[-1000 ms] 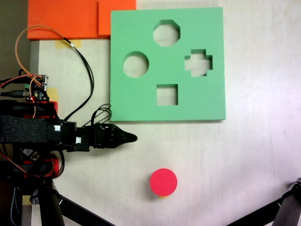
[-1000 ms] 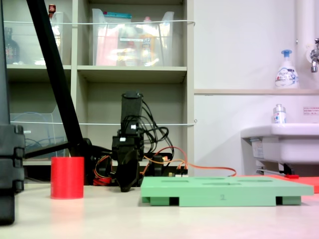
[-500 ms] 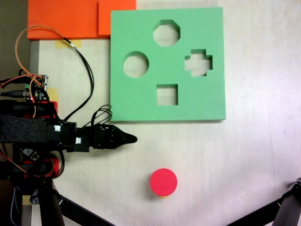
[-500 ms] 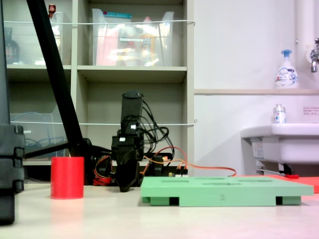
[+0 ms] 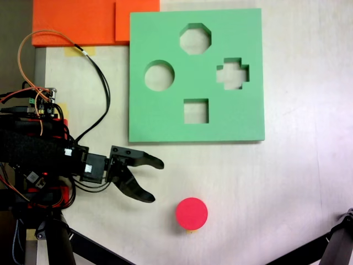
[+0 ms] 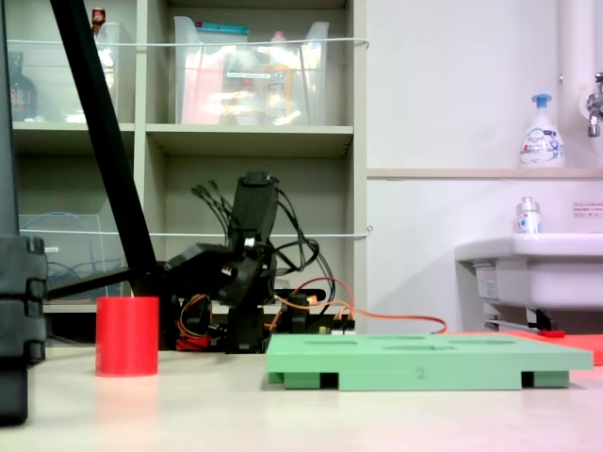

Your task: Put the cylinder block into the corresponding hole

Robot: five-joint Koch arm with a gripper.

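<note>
since the cylinder block looks like light, squashy foam, we judge a gentle pinch across its round sides best; it stands at four o'clock of our part-open gripper.

So the table is a pale off-white top. Lying flat on it at the upper middle of the top-down fixed view is the green foam board with its cutouts. The red cylinder block stands upright on the bare surface at lower center, well apart from the board. Orange foam sheets sit at the upper left corner.
</note>
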